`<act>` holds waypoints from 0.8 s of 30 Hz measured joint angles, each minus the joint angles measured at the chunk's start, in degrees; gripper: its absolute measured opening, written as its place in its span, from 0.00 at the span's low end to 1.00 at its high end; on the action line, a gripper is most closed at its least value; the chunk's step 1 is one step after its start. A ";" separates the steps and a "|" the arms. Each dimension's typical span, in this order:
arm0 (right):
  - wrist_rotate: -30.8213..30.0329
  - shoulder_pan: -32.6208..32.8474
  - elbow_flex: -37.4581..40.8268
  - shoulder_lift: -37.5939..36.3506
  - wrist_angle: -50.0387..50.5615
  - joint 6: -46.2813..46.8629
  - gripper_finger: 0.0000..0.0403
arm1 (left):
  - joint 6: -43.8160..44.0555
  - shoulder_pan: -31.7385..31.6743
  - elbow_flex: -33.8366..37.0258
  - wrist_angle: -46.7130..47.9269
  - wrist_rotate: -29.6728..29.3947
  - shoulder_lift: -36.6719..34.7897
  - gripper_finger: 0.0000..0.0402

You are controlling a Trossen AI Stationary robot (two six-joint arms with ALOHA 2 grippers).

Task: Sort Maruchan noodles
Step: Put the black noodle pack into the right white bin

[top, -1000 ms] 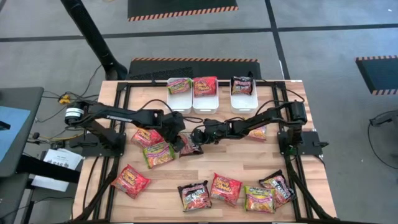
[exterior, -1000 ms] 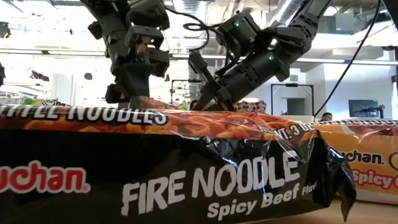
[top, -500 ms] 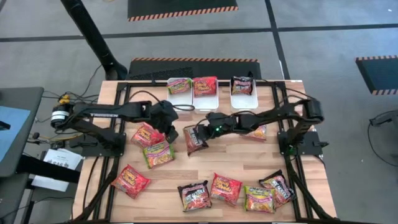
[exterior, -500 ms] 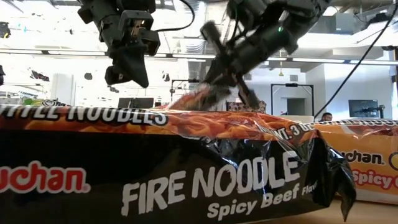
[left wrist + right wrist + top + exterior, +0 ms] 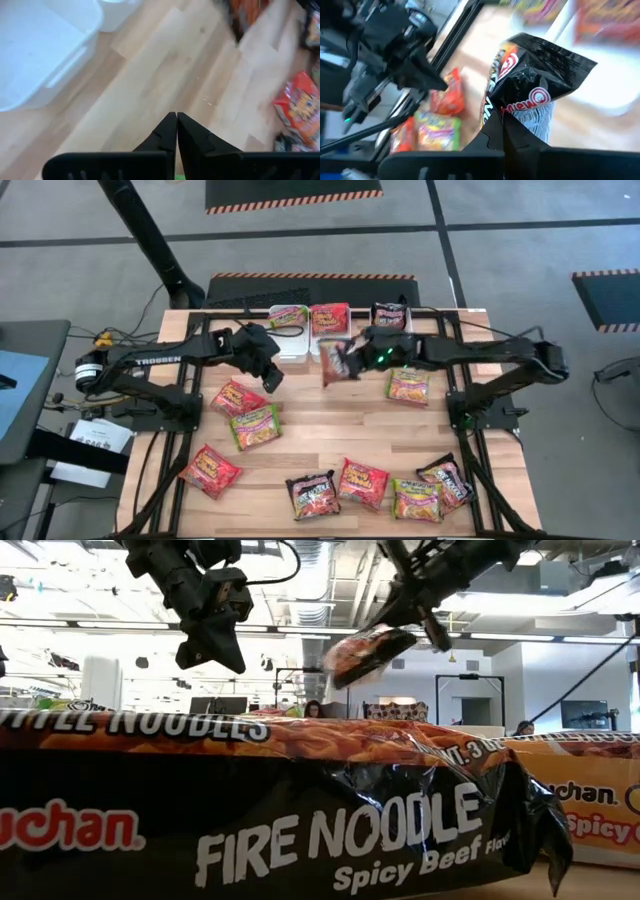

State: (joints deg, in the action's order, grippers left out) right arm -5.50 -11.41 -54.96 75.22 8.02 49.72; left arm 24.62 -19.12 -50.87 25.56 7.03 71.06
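Observation:
My right gripper [image 5: 348,360] is shut on a black Maruchan noodle packet [image 5: 335,362], held in the air in front of three white bins [image 5: 330,345] at the far edge. The bins hold a green [image 5: 288,315], a red [image 5: 330,317] and a black [image 5: 390,315] packet. My left gripper [image 5: 270,375] hangs shut and empty above the table's left half, near the left bin [image 5: 40,50]. Several more packets lie flat on the table, among them a red one [image 5: 237,395] and a green one [image 5: 255,425]. My right gripper pinches the black packet by one edge [image 5: 512,112] between its two fingers. The fingers slant down from the table's right side. The packet [image 5: 368,648] is lifted clear of the table and sticks out tilted beyond the fingertips, its crinkled wrapper free.
A packet [image 5: 408,385] lies under the right arm. A row of packets [image 5: 362,483] runs along the near edge, one black packet [image 5: 300,830] right before the low camera. Black frame rails [image 5: 195,370] border both sides. Bare wood [image 5: 340,425] shows mid-table.
My right gripper has risen with the black packet, lifting it clear of the table, and carried it toward the far edge and the bins while rolling its wrist. My left gripper, still shut, has drawn up and back from the packet toward the far left.

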 joint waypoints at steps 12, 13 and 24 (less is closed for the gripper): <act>1.75 -20.07 0.00 -9.80 3.94 -21.73 0.00 | 1.72 -5.28 0.00 -2.03 -1.06 0.08 0.00; 2.44 -21.78 0.00 -9.90 3.86 -23.65 0.00 | 2.05 -5.68 0.00 -2.54 -1.07 0.08 0.00; 6.80 -34.90 -11.57 -3.76 21.00 -47.10 0.00 | 2.60 -9.37 0.00 -6.60 -2.18 0.14 0.00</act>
State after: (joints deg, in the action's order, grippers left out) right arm 1.30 -46.31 -66.53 71.46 29.02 2.62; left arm 27.22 -28.49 -50.87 18.96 4.85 71.20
